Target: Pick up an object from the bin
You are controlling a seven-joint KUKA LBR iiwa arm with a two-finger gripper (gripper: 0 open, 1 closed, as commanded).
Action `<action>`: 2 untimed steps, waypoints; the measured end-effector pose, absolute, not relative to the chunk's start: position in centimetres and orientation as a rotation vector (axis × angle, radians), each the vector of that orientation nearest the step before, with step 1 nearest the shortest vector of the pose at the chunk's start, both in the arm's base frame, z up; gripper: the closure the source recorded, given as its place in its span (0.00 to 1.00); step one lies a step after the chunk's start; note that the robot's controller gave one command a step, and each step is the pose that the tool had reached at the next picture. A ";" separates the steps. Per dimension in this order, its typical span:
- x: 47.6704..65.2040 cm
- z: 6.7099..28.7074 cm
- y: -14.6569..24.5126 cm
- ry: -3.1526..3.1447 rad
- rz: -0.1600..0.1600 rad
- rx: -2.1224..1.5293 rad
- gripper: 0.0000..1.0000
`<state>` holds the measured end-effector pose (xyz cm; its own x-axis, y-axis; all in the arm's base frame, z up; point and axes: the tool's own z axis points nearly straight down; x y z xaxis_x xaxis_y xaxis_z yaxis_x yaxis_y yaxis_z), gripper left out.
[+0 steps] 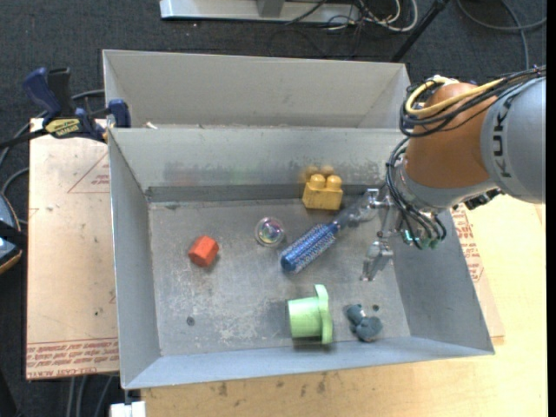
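Nearest thing: blue brush (308, 246), slanted, centre-right of bin (434, 302), handle tip just beside gripper (373, 233). Fingers spread, nothing between them. Yellow block (322, 191) far side. Clear ball (269, 231) left of brush, red cube (203, 251) further left. Green cup (310, 316) and grey lump (365, 323) near side.

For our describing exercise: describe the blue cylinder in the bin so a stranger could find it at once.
In the grey metal bin, look mid-floor, just in front of the yellow two-studded block near the back wall. There a blue textured cylinder lies slantwise. It alone is long and blue; the small clear ball beside it is round, the green plastic cup squat.
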<state>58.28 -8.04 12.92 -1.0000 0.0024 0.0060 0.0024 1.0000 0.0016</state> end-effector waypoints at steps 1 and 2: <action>61.0 7.5 -1.6 -3.125 0.004 0.394 0.00; 61.1 10.1 -1.3 -3.078 0.000 0.656 0.00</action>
